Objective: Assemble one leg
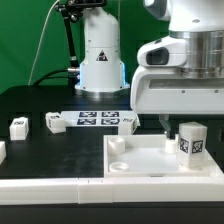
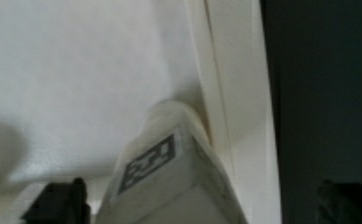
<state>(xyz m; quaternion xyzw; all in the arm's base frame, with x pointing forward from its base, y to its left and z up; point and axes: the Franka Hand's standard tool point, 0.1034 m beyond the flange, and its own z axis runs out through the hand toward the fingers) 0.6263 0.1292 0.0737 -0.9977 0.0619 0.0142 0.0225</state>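
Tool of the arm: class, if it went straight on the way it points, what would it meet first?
Probably the small white upright tagged leg, which lies between the open tool's fingers; a finger beside it would meet the large white square tray. Depth is unclear.

Reaches straight down from above, white wrist upright, with the gripper lowered to the top of the leg. Holds the jaws spread wide, dark fingertips on either side of the leg, clamping nothing.
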